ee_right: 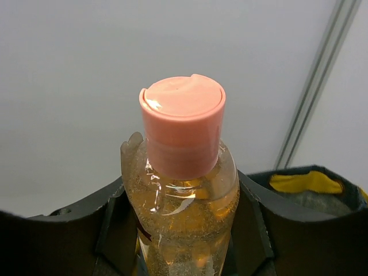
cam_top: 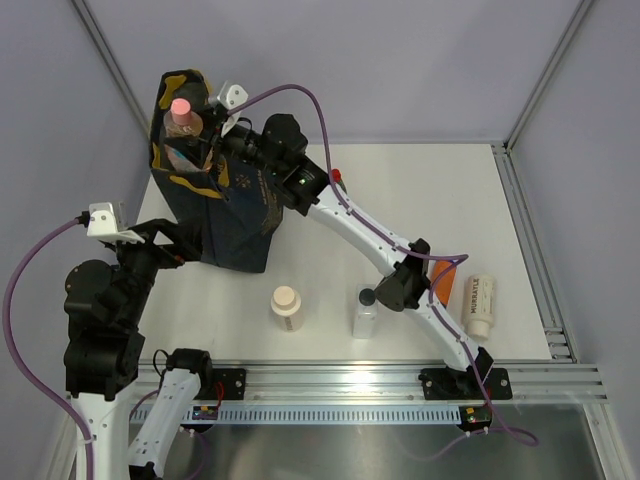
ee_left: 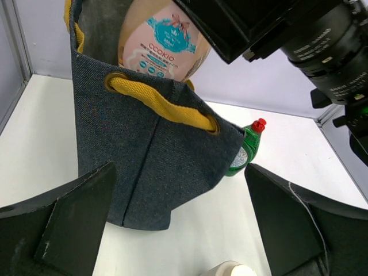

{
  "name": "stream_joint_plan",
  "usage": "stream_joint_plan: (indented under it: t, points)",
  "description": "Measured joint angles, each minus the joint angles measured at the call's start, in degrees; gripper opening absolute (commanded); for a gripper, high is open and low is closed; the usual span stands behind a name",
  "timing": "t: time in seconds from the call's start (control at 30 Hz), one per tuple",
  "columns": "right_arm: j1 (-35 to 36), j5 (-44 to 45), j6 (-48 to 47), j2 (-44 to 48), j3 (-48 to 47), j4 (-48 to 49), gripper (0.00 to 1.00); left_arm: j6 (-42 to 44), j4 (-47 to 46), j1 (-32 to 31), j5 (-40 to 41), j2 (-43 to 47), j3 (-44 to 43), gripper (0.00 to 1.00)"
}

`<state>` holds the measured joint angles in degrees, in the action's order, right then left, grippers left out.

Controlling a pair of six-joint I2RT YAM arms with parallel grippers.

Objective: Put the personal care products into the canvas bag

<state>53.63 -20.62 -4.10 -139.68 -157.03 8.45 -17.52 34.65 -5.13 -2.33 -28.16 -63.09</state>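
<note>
Above the canvas bag (cam_top: 240,220), right fingers (ee_right: 63,241) clamp the peach bottle (ee_right: 181,195) — left fingers (ee_left: 63,224) spread wide, holding nothing.

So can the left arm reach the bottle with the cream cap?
Probably yes: the left tool is open, and nothing stands between it and the cream-capped bottle nearby.

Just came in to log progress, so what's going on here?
The right gripper is shut on a peach bottle with a pink cap, holding it cap up at the mouth of the dark navy canvas bag with yellow handles. The left gripper hangs open beside the bag. A green red-capped bottle, cream tube, cream-capped bottle and clear bottle are on the table.
</note>
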Motion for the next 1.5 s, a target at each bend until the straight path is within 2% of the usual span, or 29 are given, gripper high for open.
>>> stream_joint_plan:
  t: [0.2, 0.47, 0.7, 1.03, 1.1, 1.37, 1.5]
  points:
    - [2.4, 1.2, 2.1, 0.1, -0.6, 3.6, 0.0, 0.0, 0.2, 0.0, 0.0, 0.3, 0.0, 0.99]
    - [1.7, 3.9, 2.4, 0.1, -0.5, 3.6, 0.0, -0.3, 2.2, 0.0, 0.0, 2.2, 0.0, 0.99]
    - [-1.2, 4.1, -1.5, 0.0, 2.8, 0.5, 0.0, -0.9, 2.4, 0.0, 0.0, 2.9, 0.6, 0.99]
    - [-3.9, 3.6, -10.2, 0.0, 7.8, -11.1, 0.02, -1.0, 1.7, 0.0, -0.5, 3.0, 3.8, 0.99]
    - [-3.8, 2.9, -11.6, 0.0, 8.2, -11.6, 0.05, -1.0, 1.6, 0.0, -0.5, 3.0, 4.2, 0.99]
    - [-3.7, 1.5, -13.7, -1.4, 8.3, -13.5, 0.29, -1.3, 1.7, 0.0, -0.5, 4.7, 5.6, 0.99]
    - [-3.7, 1.6, -13.2, -3.9, 8.3, -13.1, 0.31, -1.7, 1.6, 0.0, -0.8, 4.9, 6.1, 0.99]
